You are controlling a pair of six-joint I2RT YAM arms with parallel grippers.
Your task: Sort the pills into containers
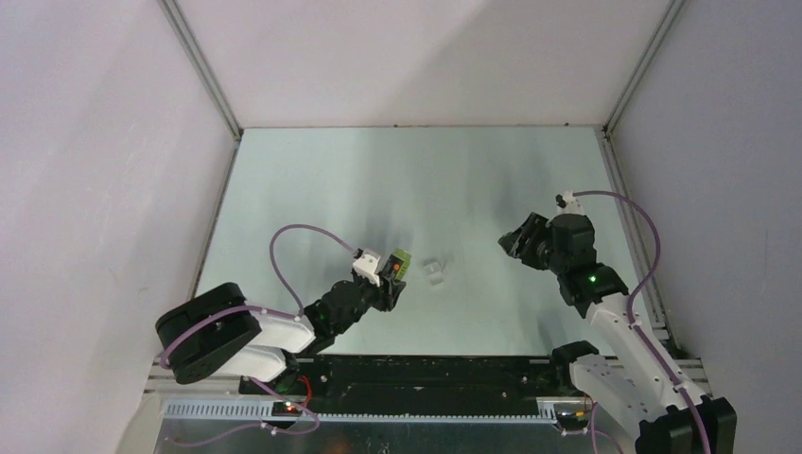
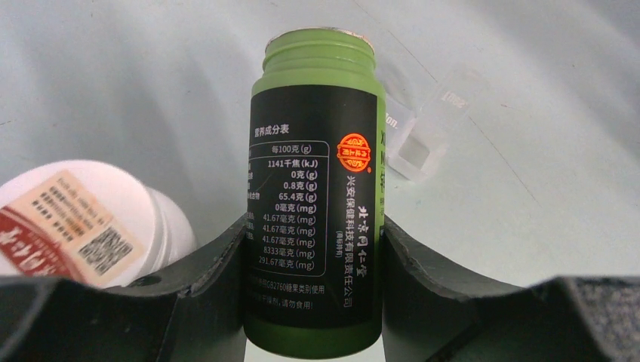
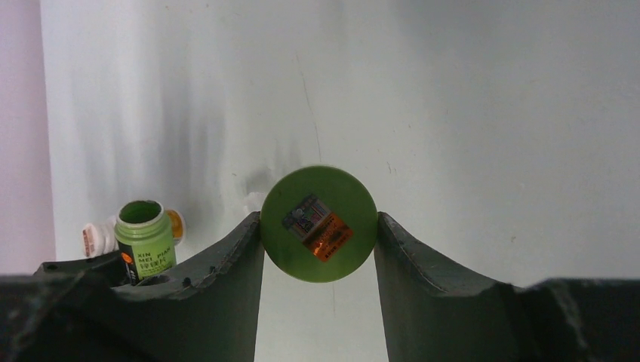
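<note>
Pale green table stretched between white walls, with both arms reaching in from the near edge. The left gripper was clamped on a green bottle, one finger on each side of its black label, and the bottle's threaded mouth was uncapped. Just left of that gripper sat a white bottle with a red and tan label, close against the left finger; whether it touched could not be told. The pill box, small and translucent, rested on the table just right of the green bottle's mouth, between the two grippers. From the left wrist the bottle hid the box's near left corner. What its compartments held was too faint to tell. Farther right, well apart from the box, the right gripper was closed on a round green cap bearing a small orange sticker, raised above bare table.
</note>
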